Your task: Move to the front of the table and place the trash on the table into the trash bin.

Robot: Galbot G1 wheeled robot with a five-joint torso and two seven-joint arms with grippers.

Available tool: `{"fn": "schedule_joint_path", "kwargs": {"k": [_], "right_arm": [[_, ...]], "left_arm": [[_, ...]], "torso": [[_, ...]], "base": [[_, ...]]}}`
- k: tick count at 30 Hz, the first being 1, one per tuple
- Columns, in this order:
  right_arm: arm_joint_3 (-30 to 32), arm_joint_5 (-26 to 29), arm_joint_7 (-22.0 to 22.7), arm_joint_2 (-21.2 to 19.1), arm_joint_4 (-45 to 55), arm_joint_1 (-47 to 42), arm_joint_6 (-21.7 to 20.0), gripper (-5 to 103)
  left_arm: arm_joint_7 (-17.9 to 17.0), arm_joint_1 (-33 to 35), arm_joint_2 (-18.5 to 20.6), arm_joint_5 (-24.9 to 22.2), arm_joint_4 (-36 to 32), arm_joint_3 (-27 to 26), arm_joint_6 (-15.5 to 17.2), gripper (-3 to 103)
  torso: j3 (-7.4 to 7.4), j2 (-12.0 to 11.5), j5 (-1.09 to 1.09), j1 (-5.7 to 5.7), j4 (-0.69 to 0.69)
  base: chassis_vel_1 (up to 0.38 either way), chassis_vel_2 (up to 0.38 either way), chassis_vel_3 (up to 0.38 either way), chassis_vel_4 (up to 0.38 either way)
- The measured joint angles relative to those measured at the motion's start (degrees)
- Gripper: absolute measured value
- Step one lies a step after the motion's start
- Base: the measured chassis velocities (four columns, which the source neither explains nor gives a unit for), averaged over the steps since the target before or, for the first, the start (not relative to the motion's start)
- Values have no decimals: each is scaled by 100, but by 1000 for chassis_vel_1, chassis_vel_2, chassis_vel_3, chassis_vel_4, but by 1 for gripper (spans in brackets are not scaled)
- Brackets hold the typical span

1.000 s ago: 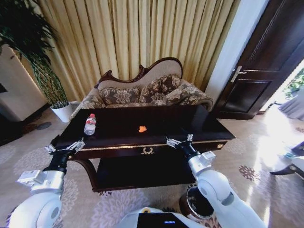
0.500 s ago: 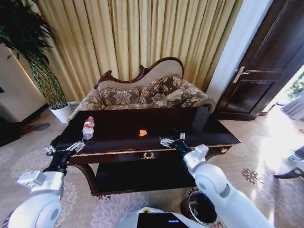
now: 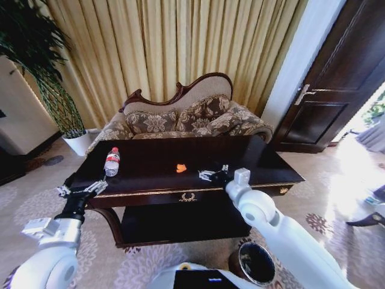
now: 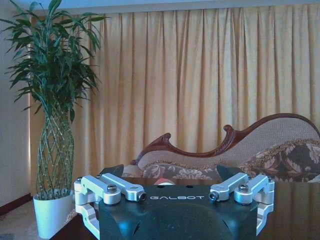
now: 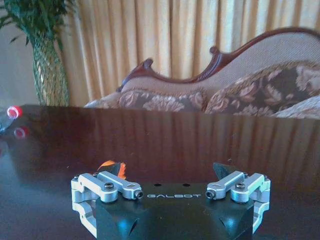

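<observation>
Honestly, looks like a reach that could easily go sideways. Got the right claw (image 3: 207, 175) stretched out low over the bench (image 3: 150, 155), released and wide open, gripping nothing. Sits just beside the orange crumpled scrap (image 3: 180, 168), aimed that way but off to one side; in the right wrist view, can spot the scrap peeking from behind one fingertip rather than centred in the gap. Closing from there would probably just nudge it along, or pinch an edge and drop it on the way over.

Also worth flagging that glossy dark top: slick, so likely to let a light scrap skate away at the first touch. Coming in too low risks scraping the finish too.

Over at the near left corner, got the left claw (image 3: 81, 189) parked at the bench edge, also released and empty. Further along that side, can see the clear plastic bottle (image 3: 112, 161) with the red cap lying down, near the edge. Would roll off with one clumsy bump.

Then down on the carpet by the robot's right side, the brown trash bin (image 3: 255, 264), tucked under the right arm. Small mouth, awkward swing back, so could easily miss the drop.
</observation>
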Motion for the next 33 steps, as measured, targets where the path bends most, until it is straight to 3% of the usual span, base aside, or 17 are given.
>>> {"fn": "schedule_joint_path", "kwargs": {"k": [5, 10, 14, 31, 33], "right_arm": [[-395, -29, -412, -31, -179, 377, 104, 100], [-774, -66, -423, 28, -354, 767, 122, 100], [-1148, 6, -89, 185, -532, 1121, 0, 100], [-1684, 480, 893, 653, -832, 1526, -250, 103], [-1803, 480, 990, 736, -885, 1603, -254, 94]], "left_arm": [[0, 17, -10, 9, 13, -24, 0, 100], [0, 10, -18, 20, 34, -14, 0, 100], [0, 38, -24, 33, 30, 0, 0, 100], [0, 20, 7, 48, 70, 91, 12, 100], [0, 12, 18, 46, 84, 82, 12, 100]], "torso": [[0, 1, -1, 0, -1], [0, 0, -1, 0, 0], [0, 0, -1, 0, 0], [0, 1, -1, 0, 0], [0, 0, -1, 0, 0]], "base": [[0, 0, 0, 0], [0, 0, 0, 0], [0, 0, 0, 0], [0, 0, 0, 0], [0, 0, 0, 0]]}}
